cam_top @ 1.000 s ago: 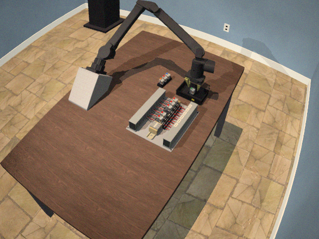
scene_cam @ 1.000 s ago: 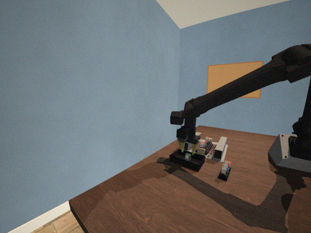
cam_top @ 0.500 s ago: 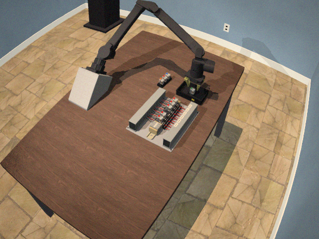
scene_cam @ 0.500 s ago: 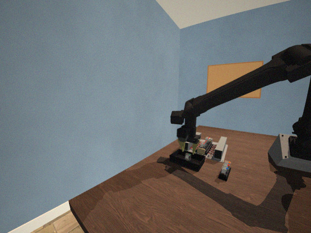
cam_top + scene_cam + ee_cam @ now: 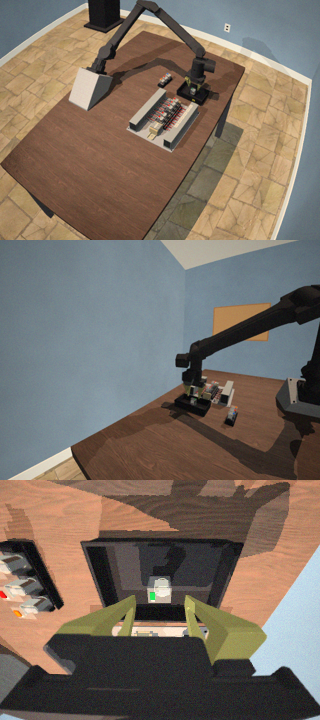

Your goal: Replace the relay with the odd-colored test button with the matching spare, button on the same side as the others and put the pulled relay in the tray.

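closest to my wrist camera, the black gripper with pale olive, tapering fingers [image 5: 193,86] [image 5: 193,396] is open, its tips well apart and holding nothing. below them, the clear-cased relay with the green test button [image 5: 192,91] [image 5: 193,401] [image 5: 161,591] stands upright inside the black, open-topped rectangular tray [image 5: 186,96] [image 5: 189,409] [image 5: 160,541], away from its side walls.

near the tray i see the narrow black plastic rack [image 5: 161,86] [image 5: 229,422] [image 5: 47,577] with the spares standing in it; orange, red and blue buttons show, so the matching red spare is in the rack.

on the tray's other side lies the pale rectangular panel [image 5: 144,135] [image 5: 231,400], with slotted grey ducts along both sides. between them i make out five red-buttoned relays in a row with a gap among them; i cannot tell their exact seating.

farther off, my arm rises from a pale wedge-shaped base [image 5: 84,87] [image 5: 292,395].
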